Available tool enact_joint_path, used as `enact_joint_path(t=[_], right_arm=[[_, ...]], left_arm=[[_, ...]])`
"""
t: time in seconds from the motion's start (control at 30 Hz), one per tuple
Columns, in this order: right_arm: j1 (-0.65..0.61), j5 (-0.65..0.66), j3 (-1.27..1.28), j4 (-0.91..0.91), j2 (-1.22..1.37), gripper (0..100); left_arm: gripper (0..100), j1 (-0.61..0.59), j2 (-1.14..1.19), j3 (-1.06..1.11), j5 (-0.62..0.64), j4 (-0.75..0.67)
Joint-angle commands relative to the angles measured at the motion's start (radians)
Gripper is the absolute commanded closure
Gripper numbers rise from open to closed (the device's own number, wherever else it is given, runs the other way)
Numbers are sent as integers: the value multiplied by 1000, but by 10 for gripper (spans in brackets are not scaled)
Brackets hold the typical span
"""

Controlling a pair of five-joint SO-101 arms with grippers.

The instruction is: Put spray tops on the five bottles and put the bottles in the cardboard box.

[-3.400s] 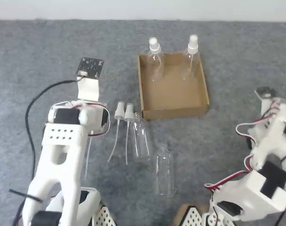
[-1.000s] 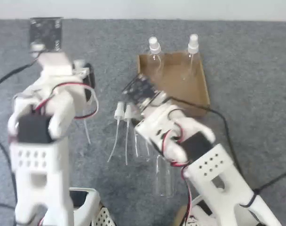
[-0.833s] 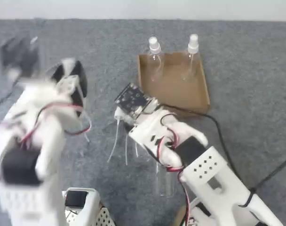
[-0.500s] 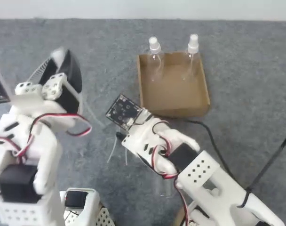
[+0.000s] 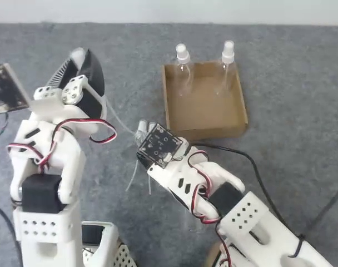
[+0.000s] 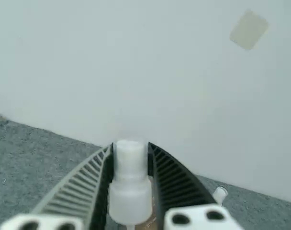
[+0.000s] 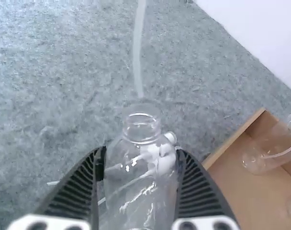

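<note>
My left gripper [image 5: 75, 57] is raised over the left of the grey carpet, shut on a white spray top [image 6: 130, 182] whose thin tube [image 5: 118, 123] slants down toward the middle. Under my right arm, the right gripper [image 7: 139, 154] is shut on a clear bottle [image 7: 138, 167] with an open neck. The tube's end [image 7: 138, 57] hangs just beyond that neck. The cardboard box [image 5: 205, 129] lies behind, with two capped bottles [image 5: 183, 69] [image 5: 227, 65] standing at its far side.
Loose spray tops [image 5: 141, 129] with long tubes lie on the carpet beside my right arm's camera board [image 5: 160, 146]. The box's corner [image 7: 253, 139] and a bottle in it [image 7: 274, 148] are close to the held bottle.
The left arm lifted a spray top off the carpet and tipped it upward. The right arm swung in from the right edge, closed on a lying bottle and raised its neck toward the tube.
</note>
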Motion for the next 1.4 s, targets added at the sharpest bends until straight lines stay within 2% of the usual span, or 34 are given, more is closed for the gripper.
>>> enact_joint_path(t=[0.0,0.27,0.4,0.57,0.67,0.8,0.87,1.0,1.2,1.37], right_arm=[[-7,-12,-9,4,-44,992],[-1,-12,-8,12,-53,992],[-5,-12,28,8,-54,990],[-1,-6,66,1,-68,991],[19,-17,83,-77,-108,991],[70,-209,183,-268,-134,992],[81,-262,203,-331,-130,992],[76,-269,204,-363,-110,992],[74,-269,207,-364,-114,992],[74,-267,207,-364,-114,992]], left_arm=[[990,3,-9,-4,21,-31],[990,138,-17,136,17,34],[990,141,-18,242,14,-6],[990,143,-18,320,-57,-8],[990,149,-20,340,-60,-6],[990,152,-20,329,-60,25],[990,153,-25,323,-75,48],[990,210,-43,334,-147,57],[989,270,-49,377,-178,49],[967,273,-52,380,-189,57]])
